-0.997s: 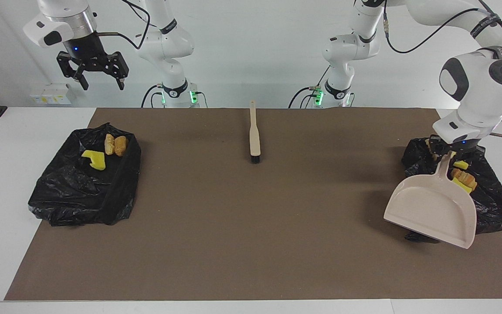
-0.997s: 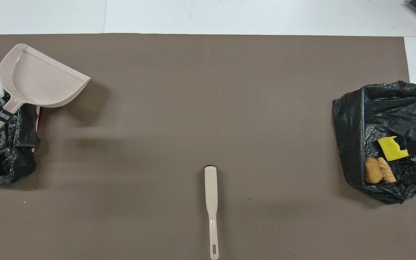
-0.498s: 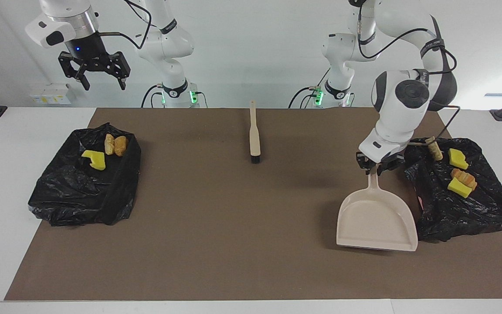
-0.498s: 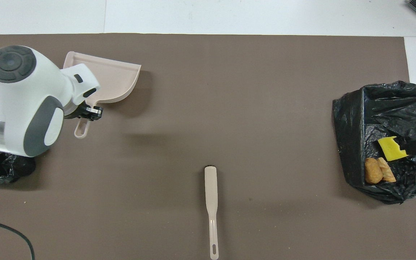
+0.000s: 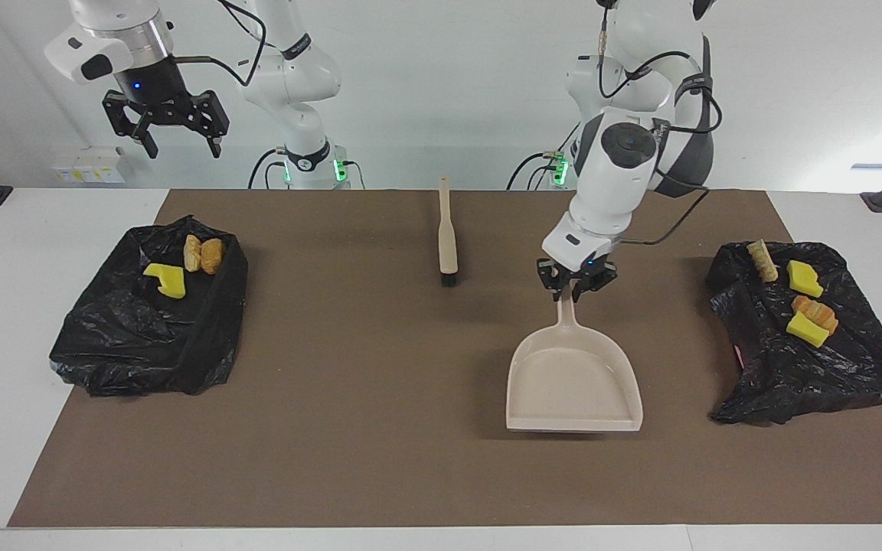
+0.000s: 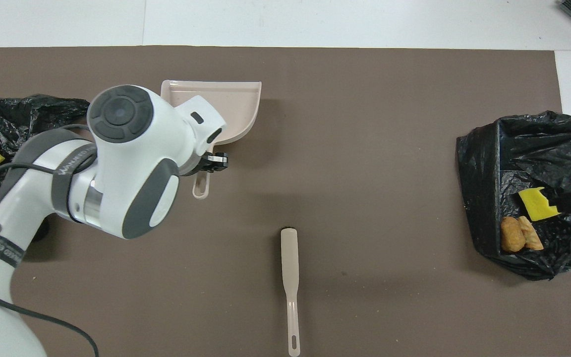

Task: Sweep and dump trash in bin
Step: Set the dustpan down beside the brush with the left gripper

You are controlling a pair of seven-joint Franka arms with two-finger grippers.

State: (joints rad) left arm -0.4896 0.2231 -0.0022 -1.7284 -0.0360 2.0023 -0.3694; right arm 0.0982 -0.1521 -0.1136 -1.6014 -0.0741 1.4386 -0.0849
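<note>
While the left gripper [image 5: 576, 285] is clamped on the dustpan [image 5: 573, 379] handle, the wide-open right gripper [image 5: 173, 126] is shown only in the facing view; trash [image 5: 807, 306] is held in both bags [image 5: 808, 360].

Brown mat [image 5: 380, 459] spread over white table [image 5: 43, 229] (small white boxes [image 5: 89, 164] by the wall).
</note>
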